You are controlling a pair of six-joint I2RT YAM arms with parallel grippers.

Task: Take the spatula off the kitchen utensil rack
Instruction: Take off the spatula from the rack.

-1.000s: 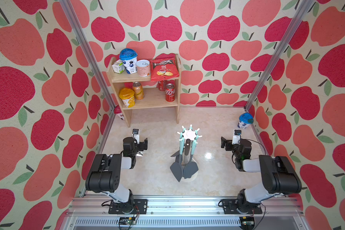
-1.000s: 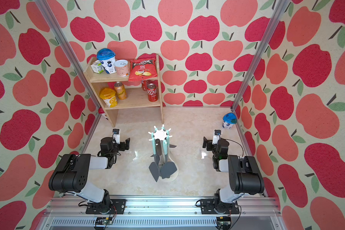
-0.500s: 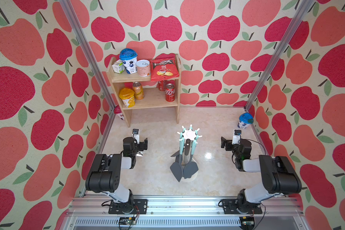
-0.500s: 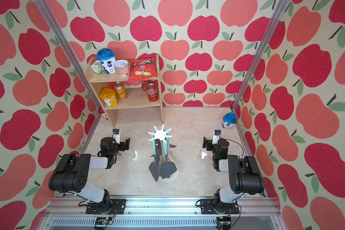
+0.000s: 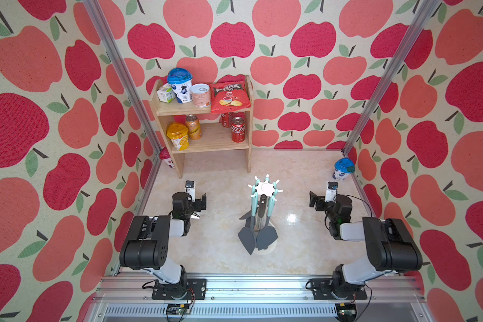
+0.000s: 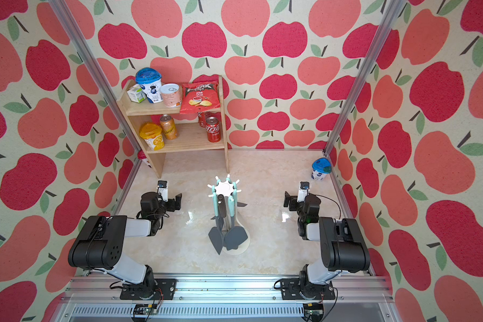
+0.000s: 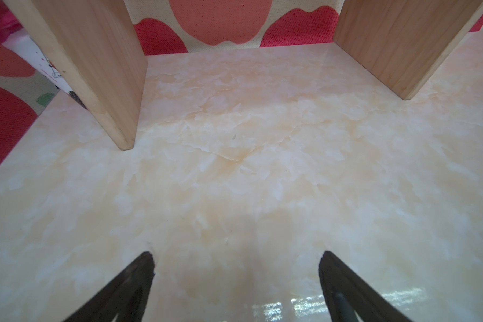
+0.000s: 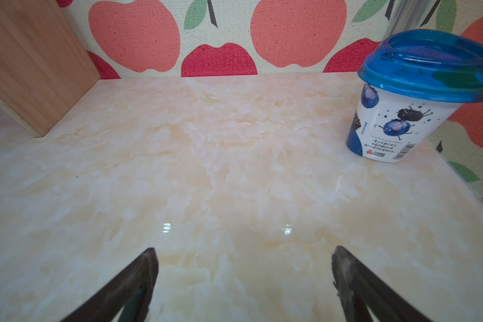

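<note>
The white kitchen utensil rack (image 5: 265,188) (image 6: 225,189) stands mid-table between my arms, on a round base (image 5: 271,248). Several utensils with teal handles hang from its prongs. Two flat grey heads (image 5: 247,239) (image 5: 267,237) hang low near the base; from above I cannot tell which one is the spatula. My left gripper (image 5: 200,202) (image 7: 236,256) rests low on the left of the rack, open and empty. On the other side my right gripper (image 5: 315,199) (image 8: 243,252) is also open, holding nothing. Neither wrist view shows the rack.
A wooden two-tier shelf (image 5: 207,139) with cans, cups and a crisp bag stands at the back left; its legs (image 7: 115,83) are ahead of the left gripper. A blue-lidded yogurt cup (image 5: 343,168) (image 8: 402,111) sits at the back right. Patterned walls close three sides.
</note>
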